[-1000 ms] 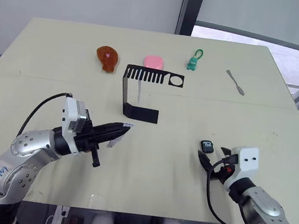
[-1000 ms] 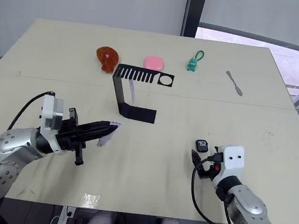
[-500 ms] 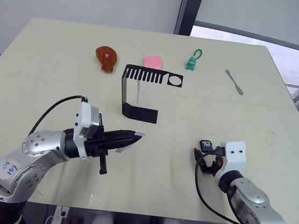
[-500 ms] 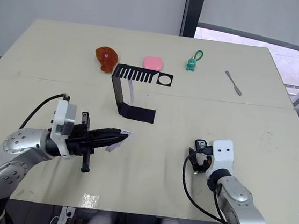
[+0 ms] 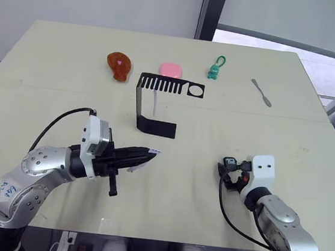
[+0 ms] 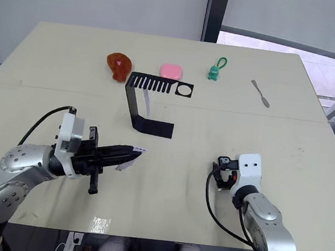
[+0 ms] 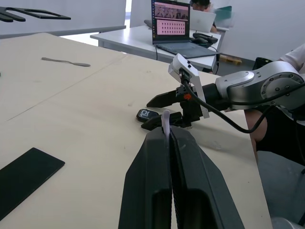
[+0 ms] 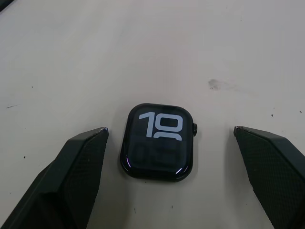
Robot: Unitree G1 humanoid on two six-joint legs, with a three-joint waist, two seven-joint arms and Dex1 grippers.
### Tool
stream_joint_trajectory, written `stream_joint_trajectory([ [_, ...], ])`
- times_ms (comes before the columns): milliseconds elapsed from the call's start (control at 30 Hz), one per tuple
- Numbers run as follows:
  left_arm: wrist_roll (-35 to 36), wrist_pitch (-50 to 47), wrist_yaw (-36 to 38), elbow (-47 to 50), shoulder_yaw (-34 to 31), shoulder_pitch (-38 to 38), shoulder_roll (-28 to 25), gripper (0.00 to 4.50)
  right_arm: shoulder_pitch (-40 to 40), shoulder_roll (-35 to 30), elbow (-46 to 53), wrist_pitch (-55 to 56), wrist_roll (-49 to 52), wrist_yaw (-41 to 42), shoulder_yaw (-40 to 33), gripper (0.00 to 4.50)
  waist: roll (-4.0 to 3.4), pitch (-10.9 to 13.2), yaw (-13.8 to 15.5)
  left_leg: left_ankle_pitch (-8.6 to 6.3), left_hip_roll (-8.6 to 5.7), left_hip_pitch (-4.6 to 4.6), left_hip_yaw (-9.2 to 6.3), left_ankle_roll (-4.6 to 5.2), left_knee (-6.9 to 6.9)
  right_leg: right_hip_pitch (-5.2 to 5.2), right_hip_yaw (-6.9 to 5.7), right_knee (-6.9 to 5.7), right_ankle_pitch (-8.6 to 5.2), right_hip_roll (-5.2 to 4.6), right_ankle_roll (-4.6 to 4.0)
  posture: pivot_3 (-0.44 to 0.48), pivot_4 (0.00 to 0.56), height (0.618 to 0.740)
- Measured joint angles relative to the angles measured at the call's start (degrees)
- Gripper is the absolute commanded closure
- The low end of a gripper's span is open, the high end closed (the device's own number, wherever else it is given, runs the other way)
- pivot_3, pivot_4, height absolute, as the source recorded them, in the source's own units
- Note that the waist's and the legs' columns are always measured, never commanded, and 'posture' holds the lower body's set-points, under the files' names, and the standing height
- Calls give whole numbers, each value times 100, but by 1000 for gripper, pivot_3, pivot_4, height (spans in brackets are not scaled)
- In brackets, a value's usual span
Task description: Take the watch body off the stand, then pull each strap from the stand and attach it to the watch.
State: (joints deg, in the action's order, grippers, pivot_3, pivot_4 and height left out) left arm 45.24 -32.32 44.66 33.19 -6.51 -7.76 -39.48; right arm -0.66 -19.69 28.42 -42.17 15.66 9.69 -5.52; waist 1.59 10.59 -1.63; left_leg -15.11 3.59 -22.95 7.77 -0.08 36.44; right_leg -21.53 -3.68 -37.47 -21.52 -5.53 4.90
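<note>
While I watched, progress: watch body (image 8: 157, 141) already off the stand (image 5: 158, 103), lying on the near right table (image 5: 214, 137); neither strap attached.
Left gripper (image 7: 167, 131): clenched on one strap (image 5: 149, 156), near left of centre.
Right gripper (image 8: 171, 157): spread wide, straddling the watch body, touching nothing.
Second strap (image 5: 155, 104): hanging on the stand.
</note>
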Motion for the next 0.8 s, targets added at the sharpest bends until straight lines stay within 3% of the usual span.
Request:
stream_joint_trajectory([
  [267,-396,303,666,-9,-32,162,-693,4500,-80,-17,-63,98,1,73,-3,32,9,-9,4,-1,2,2,1,-1,-2,0,2,2,-1,2,-2,0,150,740],
  [600,-466,350,821,-86,-138,-153,-738,4500,-132,-11,-112,238,0,79,29,32,13,-13,2,-1,3,2,1,-1,-3,1,3,1,-1,2,-2,0,150,740],
  [700,-471,349,860,-179,-137,-157,-733,4500,-144,-11,-157,321,1,100,69,820,15,-15,2,-1,3,3,2,-1,-3,1,3,1,-1,2,-2,0,150,740],
  [800,-473,348,867,-203,-137,-164,-727,4500,-151,-8,-167,353,3,158,157,2223,19,-17,4,-1,2,3,1,-1,-3,2,4,2,-1,1,-2,0,150,740],
])
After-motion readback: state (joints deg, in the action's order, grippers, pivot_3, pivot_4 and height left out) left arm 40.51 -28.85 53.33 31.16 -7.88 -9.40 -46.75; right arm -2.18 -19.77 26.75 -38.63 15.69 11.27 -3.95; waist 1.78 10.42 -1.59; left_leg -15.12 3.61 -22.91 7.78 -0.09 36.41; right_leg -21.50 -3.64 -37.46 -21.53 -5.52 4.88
